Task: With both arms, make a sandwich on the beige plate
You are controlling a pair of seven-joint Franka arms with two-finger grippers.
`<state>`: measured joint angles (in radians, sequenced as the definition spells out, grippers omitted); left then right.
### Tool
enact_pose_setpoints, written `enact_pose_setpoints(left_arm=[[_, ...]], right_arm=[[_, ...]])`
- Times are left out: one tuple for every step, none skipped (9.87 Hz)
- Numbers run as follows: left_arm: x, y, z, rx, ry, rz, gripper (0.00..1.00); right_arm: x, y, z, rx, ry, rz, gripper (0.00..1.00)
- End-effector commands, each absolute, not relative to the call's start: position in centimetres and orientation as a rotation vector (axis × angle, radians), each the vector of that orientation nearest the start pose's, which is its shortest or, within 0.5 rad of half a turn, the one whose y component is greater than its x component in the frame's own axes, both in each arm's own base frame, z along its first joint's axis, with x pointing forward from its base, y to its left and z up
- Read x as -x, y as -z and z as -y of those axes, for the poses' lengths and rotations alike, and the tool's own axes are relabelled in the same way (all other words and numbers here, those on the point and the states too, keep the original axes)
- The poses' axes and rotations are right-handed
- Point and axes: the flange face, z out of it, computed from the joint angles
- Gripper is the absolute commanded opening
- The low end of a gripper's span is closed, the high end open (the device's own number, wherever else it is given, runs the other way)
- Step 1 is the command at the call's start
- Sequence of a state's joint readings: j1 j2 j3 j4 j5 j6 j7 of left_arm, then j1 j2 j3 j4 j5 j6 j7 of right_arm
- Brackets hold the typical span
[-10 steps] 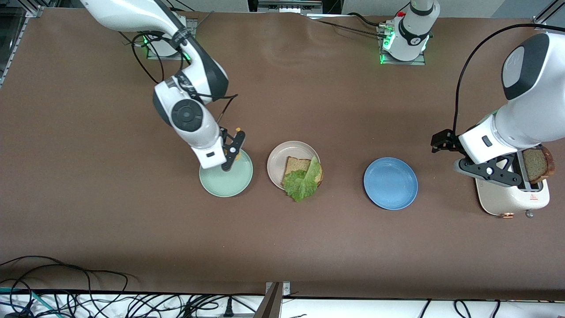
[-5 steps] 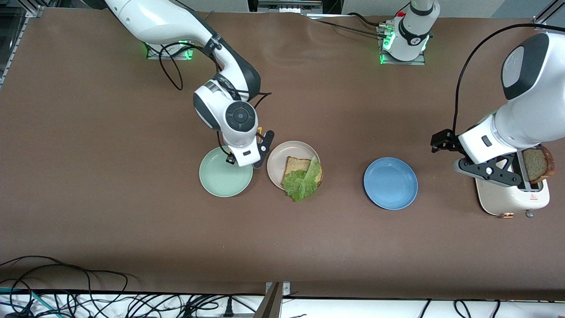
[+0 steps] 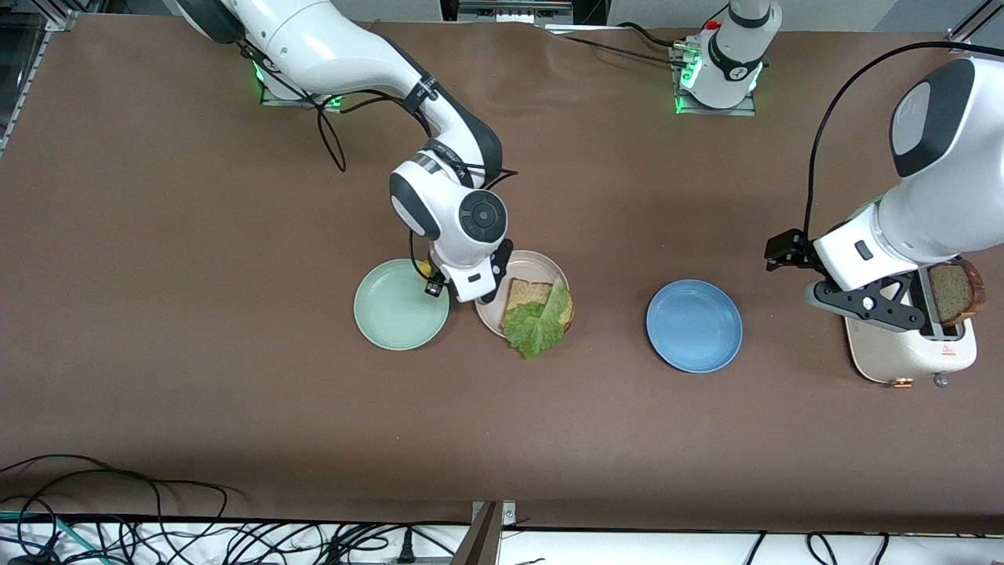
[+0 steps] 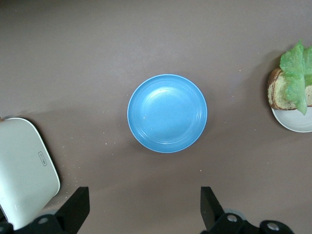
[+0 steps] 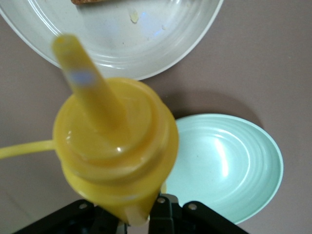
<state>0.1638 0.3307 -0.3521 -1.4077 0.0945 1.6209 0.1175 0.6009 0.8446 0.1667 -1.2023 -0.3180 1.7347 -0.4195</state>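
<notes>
Fingers of the right gripper [image 3: 463, 292] clamp a yellow squeeze bottle [image 5: 114, 146] over the gap between the mint green plate [image 3: 388, 318] and the beige plate [image 3: 496, 302], which carries bread [image 3: 525, 293] and lettuce [image 3: 537, 326]. The left gripper [image 4: 145, 214] hangs spread wide above the toaster [image 3: 902, 355], near the blue plate [image 3: 694, 326].
</notes>
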Motion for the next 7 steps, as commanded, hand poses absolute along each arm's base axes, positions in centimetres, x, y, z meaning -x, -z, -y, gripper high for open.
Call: enact_pose_setpoints(left_arm=[[-63.4,-52.5,8.1,3.092,-0.157,-0.462,1.00],[-63.5,-52.5,8.0,3.093,-0.157,-0.462,1.00],[-63.5,-52.5,7.8,3.093,-0.157,-0.462,1.00],[-63.5,-52.4,7.7,3.093,-0.160,-0.458,1.00],[-63.4,-52.4,7.9,3.093,-0.160,-0.462,1.00],[-63.4,-52.4,8.0,3.092,-0.160,-0.462,1.00],[-63.4,-52.5,8.2,3.092,-0.159,-0.467,1.00]], right_arm=[[-56.1,-25.1,-47.5,2.730,-0.487,1.981,0.00],[-55.9,-24.3,-47.8,2.723,-0.505,1.984,0.00],[-55.9,-24.0,-47.7,2.723,-0.520,1.984,0.00],[-55.2,-23.7,-48.3,2.712,-0.558,1.999,0.00],[-55.0,-23.6,-48.2,2.696,-0.593,2.015,0.00],[-55.0,-23.7,-48.2,2.671,-0.605,2.042,0.00],[-55.1,-23.7,-48.1,2.668,-0.608,2.047,0.00]])
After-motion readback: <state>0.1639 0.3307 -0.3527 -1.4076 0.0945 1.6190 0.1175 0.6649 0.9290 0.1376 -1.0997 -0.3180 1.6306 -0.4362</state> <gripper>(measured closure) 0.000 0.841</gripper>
